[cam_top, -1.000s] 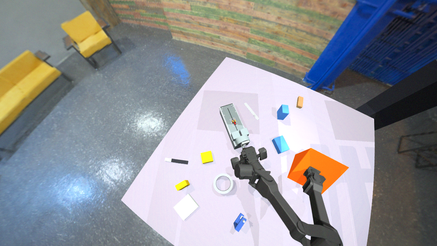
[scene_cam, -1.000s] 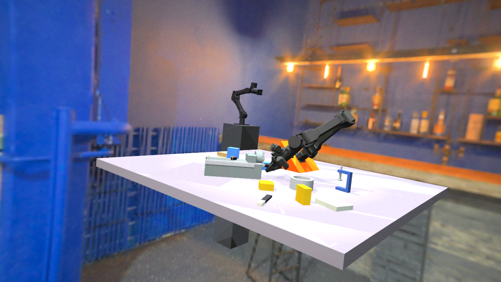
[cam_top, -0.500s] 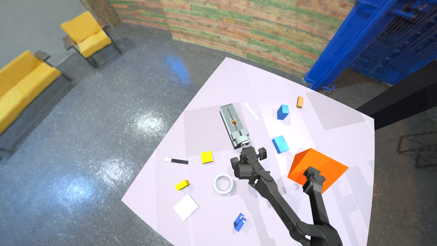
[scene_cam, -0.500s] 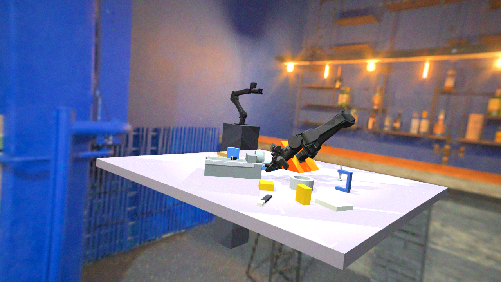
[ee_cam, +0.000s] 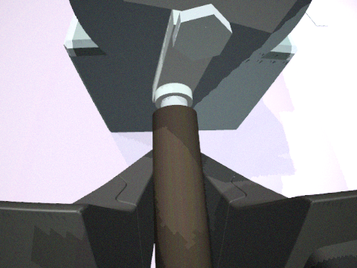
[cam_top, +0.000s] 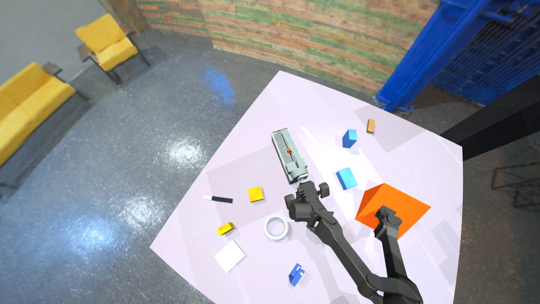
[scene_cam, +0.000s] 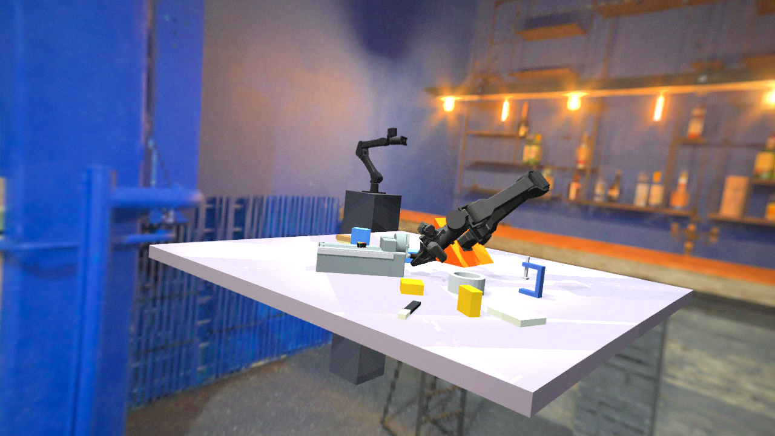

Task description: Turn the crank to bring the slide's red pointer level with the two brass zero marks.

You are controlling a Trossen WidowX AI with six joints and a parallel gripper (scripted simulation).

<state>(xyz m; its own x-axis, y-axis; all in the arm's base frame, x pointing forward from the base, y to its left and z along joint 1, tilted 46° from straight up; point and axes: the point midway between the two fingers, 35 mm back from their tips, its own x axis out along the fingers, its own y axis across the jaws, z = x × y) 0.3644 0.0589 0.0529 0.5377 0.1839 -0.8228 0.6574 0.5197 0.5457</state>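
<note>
The grey machine (cam_top: pixel 280 145) (scene_cam: pixel 357 264) (ee_cam: pixel 126 93) stands on the table. Its red pointer (cam_top: pixel 290 152) sits in the top slot close to the brass marks; the view is too small to tell whether they are level. In the wrist view the grey crank arm (ee_cam: pixel 186 68) runs from its six-sided hub down and slightly left to a pale collar (ee_cam: pixel 173 89) and the brown handle (ee_cam: pixel 176 141). My gripper (cam_top: pixel 301 183) (scene_cam: pixel 413 263) (ee_cam: pixel 173 157) is shut on this handle, one finger on each side. The fingers hide part of the crank in the top and exterior views.
A white ring (cam_top: pixel 265 230) (scene_cam: pixel 465 288) and a yellow block (cam_top: pixel 255 194) (scene_cam: pixel 412 286) lie near the arm. A blue block (cam_top: pixel 346 178) and an orange wedge (cam_top: pixel 407 206) are on its other side. A blue clamp (cam_top: pixel 296 275) (scene_cam: pixel 540 281) stands farther off. A second black arm (scene_cam: pixel 370 162) is behind the table.
</note>
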